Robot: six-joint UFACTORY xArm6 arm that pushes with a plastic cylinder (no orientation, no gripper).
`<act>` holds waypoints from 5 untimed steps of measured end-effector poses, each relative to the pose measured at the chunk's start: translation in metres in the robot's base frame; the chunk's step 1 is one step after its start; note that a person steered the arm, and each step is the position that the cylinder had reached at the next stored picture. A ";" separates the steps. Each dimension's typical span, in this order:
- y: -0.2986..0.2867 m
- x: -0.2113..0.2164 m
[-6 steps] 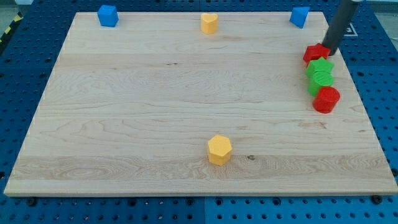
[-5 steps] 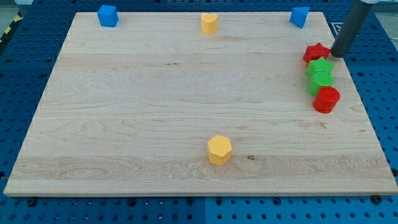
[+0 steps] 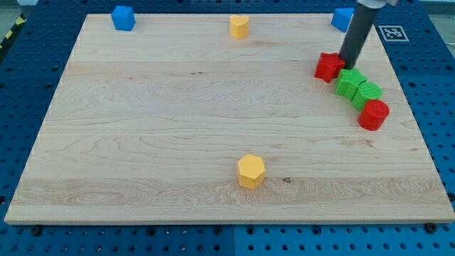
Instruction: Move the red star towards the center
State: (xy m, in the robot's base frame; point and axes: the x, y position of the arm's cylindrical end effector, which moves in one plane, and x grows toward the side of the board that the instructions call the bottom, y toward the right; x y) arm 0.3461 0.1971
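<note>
The red star [image 3: 328,67] sits just off the view's left of the green block cluster [image 3: 357,87], near the counter's [image 3: 178,128] far right side, well short of the middle. My tip [image 3: 348,66] rests right against the star's right edge, squeezed between it and the nearest green block. There is no tool on this rod, so nothing to spread or pinch. I'd judge the job barely begun: the star is still right beside the greens and a long stretch of bare wood lies between it and the centre, leftward and somewhat downward in view.
</note>
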 end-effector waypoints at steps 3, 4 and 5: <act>-0.030 0.010; -0.035 0.011; -0.059 0.011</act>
